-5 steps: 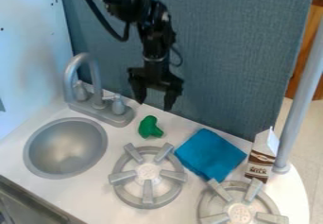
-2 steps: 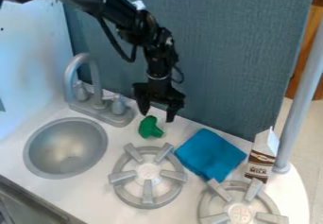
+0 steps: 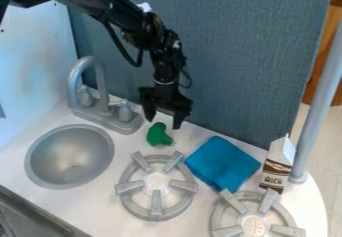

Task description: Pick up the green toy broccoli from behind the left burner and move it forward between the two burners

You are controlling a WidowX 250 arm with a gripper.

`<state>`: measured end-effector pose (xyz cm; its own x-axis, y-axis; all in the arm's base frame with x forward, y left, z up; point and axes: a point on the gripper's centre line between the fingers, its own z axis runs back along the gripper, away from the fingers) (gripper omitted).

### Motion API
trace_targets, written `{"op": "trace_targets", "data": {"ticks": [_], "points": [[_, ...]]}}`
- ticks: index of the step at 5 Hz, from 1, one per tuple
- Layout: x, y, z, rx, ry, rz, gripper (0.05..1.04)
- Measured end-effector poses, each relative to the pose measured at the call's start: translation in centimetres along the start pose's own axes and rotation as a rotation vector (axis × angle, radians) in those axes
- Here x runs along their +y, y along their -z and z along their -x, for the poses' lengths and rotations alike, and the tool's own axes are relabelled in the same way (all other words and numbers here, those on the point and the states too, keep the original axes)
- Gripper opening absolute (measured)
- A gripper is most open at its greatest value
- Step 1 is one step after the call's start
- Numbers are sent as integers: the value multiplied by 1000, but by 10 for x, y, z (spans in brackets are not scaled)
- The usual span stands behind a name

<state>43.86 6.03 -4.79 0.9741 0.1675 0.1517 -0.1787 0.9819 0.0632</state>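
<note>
The black gripper hangs fingers-down near the back panel, open, with its two fingertips apart. Just below and between them lies a green object, shaped like a small pepper or broccoli, on the white counter. Whether the fingers touch it I cannot tell. To its right a folded blue cloth lies flat on the counter. A brown and white milk carton stands upright farther right.
A round metal sink with a grey faucet is at the left. Two grey burners, one in front of the green object and another at lower right, sit on the counter. A grey pole rises at the right.
The gripper has come down toward the green object, mostly in the first interval, then shifted slightly left. The green object, cloth and carton have stayed where they were.
</note>
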Motion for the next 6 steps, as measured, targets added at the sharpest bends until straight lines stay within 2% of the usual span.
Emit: {"op": "trace_targets", "data": {"ticks": [1, 2, 3, 4, 5, 6], "points": [[11, 20, 2, 28, -22, -65, 1009], [15, 18, -5, 19, -32, -94, 1009], [11, 33, 2, 73, -14, -73, 1009], [8, 34, 3, 82, -4, -47, 1009], [4, 40, 3, 122, 0, -1, 956], [8, 40, 3, 124, -27, 15, 795]]}}
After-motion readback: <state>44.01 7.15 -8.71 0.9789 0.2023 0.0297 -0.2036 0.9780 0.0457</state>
